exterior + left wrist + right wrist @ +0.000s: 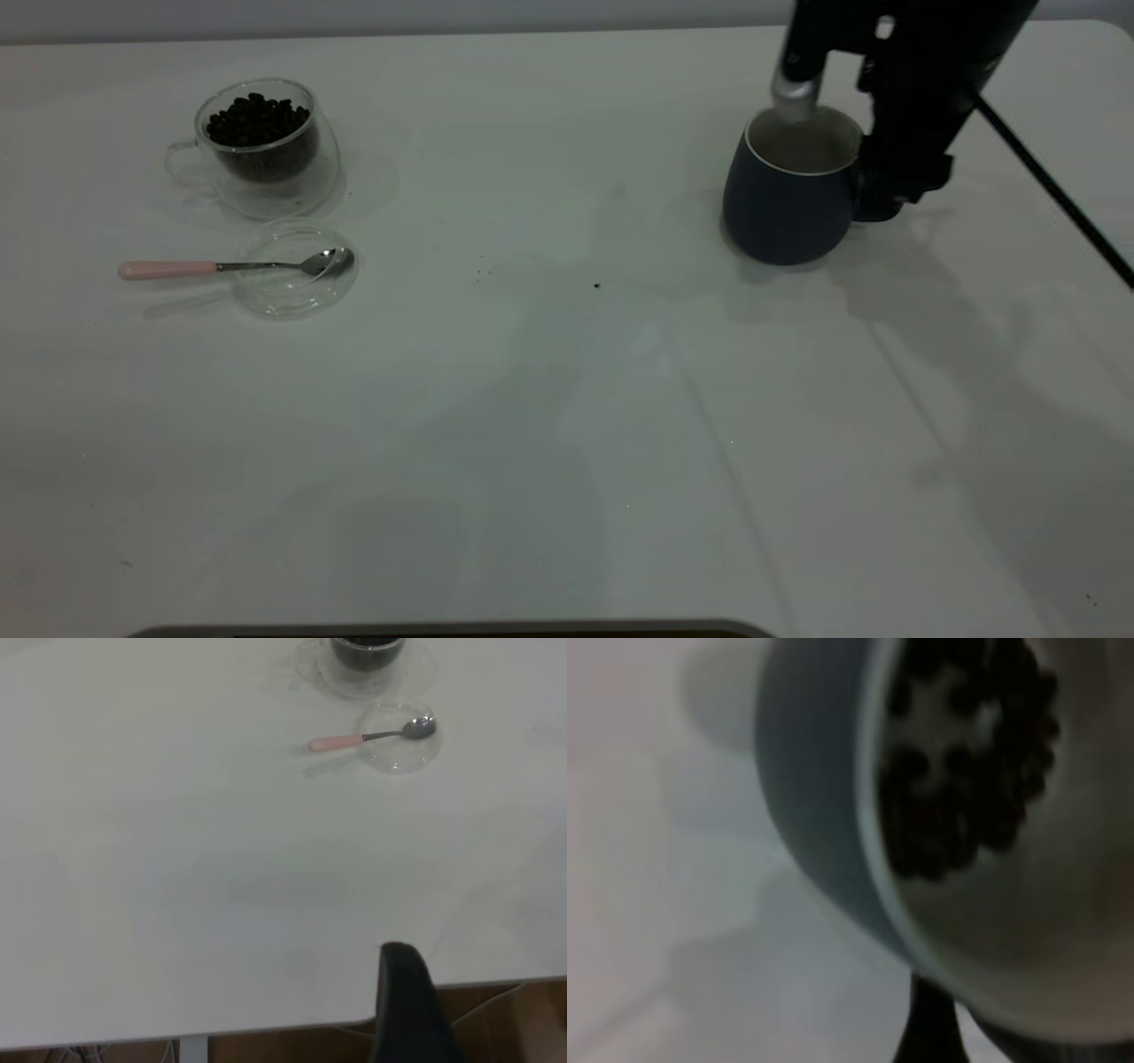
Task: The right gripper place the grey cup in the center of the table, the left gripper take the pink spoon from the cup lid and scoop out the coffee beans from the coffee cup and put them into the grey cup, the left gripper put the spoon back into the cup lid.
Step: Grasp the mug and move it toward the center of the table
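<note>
The grey cup stands at the back right of the table. My right gripper is shut on its right side, with a silver finger reaching inside the rim and the black one outside. In the right wrist view the grey cup fills the frame, with a dark speckled patch inside it. At the back left stands the coffee cup, full of coffee beans. In front of it, the pink spoon rests with its bowl in the cup lid. My left gripper hangs over the table's near edge, far from the spoon.
A few dark specks lie near the table's middle. A black cable runs down from the right arm over the table's right side. Beyond the table edge, the left wrist view shows brown cardboard.
</note>
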Robot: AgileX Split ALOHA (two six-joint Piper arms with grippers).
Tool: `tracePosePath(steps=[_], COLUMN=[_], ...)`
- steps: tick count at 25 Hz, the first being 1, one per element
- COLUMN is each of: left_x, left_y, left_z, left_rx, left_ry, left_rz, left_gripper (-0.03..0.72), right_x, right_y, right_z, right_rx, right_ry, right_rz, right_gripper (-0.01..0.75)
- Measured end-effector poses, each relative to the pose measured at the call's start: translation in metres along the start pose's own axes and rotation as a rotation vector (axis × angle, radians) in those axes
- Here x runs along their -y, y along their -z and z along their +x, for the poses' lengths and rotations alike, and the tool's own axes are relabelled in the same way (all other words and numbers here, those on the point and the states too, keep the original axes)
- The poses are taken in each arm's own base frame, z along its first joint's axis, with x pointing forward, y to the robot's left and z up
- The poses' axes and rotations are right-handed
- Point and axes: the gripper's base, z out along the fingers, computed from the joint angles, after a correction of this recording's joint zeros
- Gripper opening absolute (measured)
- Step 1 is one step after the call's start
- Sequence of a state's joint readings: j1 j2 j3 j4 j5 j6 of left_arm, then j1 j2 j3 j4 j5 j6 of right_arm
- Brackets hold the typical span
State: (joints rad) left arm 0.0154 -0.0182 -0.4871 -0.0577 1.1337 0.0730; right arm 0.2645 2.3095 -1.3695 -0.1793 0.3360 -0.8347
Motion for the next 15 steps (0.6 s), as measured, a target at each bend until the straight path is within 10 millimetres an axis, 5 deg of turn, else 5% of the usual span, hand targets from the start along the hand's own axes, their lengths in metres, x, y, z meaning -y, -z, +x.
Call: tracePosePath(steps=[15], left_x=[0.000], left_y=[0.000], left_z=[0.000], left_rx=[0.000], left_ry=[0.000], left_rz=[0.000], left_gripper=[0.480], right_x=[-0.040], right_y=[0.008], right_z=[-0.071], right_rx=[0.169], right_ry=[0.015], right_rz=[0.015], right_gripper=[0.596])
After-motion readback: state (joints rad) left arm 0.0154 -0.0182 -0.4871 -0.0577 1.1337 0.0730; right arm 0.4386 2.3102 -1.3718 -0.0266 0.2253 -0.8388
